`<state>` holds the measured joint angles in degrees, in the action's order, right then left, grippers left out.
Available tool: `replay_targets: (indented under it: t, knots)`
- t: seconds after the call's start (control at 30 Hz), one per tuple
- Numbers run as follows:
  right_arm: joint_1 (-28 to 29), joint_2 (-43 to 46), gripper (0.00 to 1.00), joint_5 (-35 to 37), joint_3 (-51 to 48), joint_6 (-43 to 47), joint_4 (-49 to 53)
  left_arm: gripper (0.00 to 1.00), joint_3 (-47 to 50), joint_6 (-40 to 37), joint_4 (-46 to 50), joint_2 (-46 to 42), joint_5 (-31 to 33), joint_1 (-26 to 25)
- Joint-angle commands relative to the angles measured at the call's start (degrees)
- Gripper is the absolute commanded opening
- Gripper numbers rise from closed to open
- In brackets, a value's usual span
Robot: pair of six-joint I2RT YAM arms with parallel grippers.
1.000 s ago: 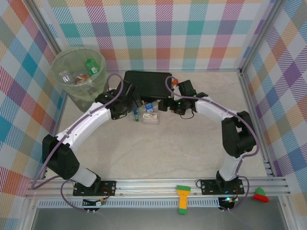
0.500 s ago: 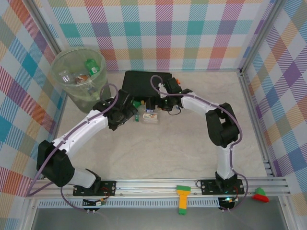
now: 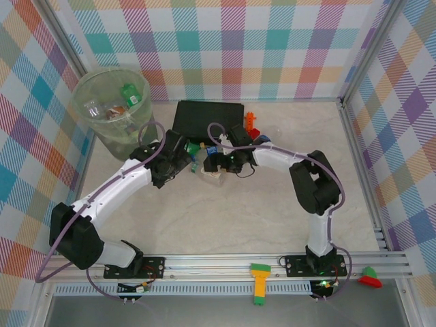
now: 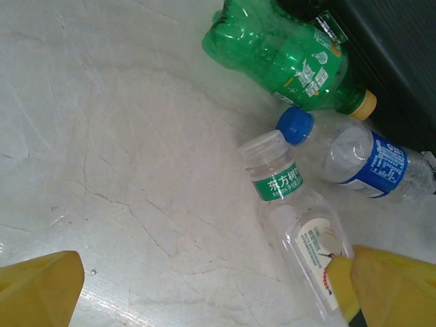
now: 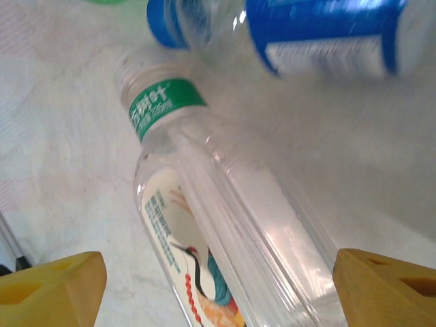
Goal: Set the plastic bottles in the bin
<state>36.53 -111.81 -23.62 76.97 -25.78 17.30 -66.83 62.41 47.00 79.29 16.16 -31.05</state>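
Plastic bottles [image 4: 272, 184] lie on the table [image 3: 225, 218] beside a black case [image 3: 208, 117]: one clear bottle [image 5: 204, 204], one blue-labelled bottle [image 4: 368, 160], one green bottle [image 4: 286, 51]. My right gripper [image 5: 218, 279] stands open astride the clear bottle. My left gripper [image 4: 211, 286] gapes wide, near it. The bin [image 3: 112, 139] stands further left.

White characters 东方树叶 show on the green neck band [image 4: 278, 182] of the clear bottle [image 4: 300, 228]; the print on the blue-labelled bottle [image 4: 371, 163] just right of it is too small to read.
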Motion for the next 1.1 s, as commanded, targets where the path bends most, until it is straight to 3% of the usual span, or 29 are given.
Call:
replay_targets:
  t: [0.0, 0.17, 0.3, 0.57, 0.8, 1.07]
  knots:
    - [1.4, 4.1, 0.86, -2.9, -1.7, -3.0, -3.4, 0.99, 1.0, 1.1, 1.0, -0.1, 0.5, -0.5]
    - [2.8, 8.6, 0.86, -3.8, -5.8, -5.1, -6.5, 0.97, 1.2, 0.9, 0.5, 1.2, -1.3, -0.5]
    - [2.2, 13.6, 0.86, 0.1, -9.1, -4.1, -4.8, 0.95, 0.9, 0.7, 0.1, 3.4, -4.0, -0.7]
    - [-2.7, 26.5, 0.87, 12.2, -18.0, -4.1, -0.7, 0.89, -3.1, 1.7, -2.4, 10.9, -7.8, -3.7]
    - [-5.5, 39.1, 0.93, 23.4, -24.4, -3.4, 2.6, 0.86, -9.4, 4.5, -0.1, 19.9, -9.7, -5.5]
    - [-6.6, 46.7, 0.99, 29.2, -27.3, -2.6, 6.1, 0.8, -14.6, 7.1, -0.1, 27.4, -12.2, -6.7]
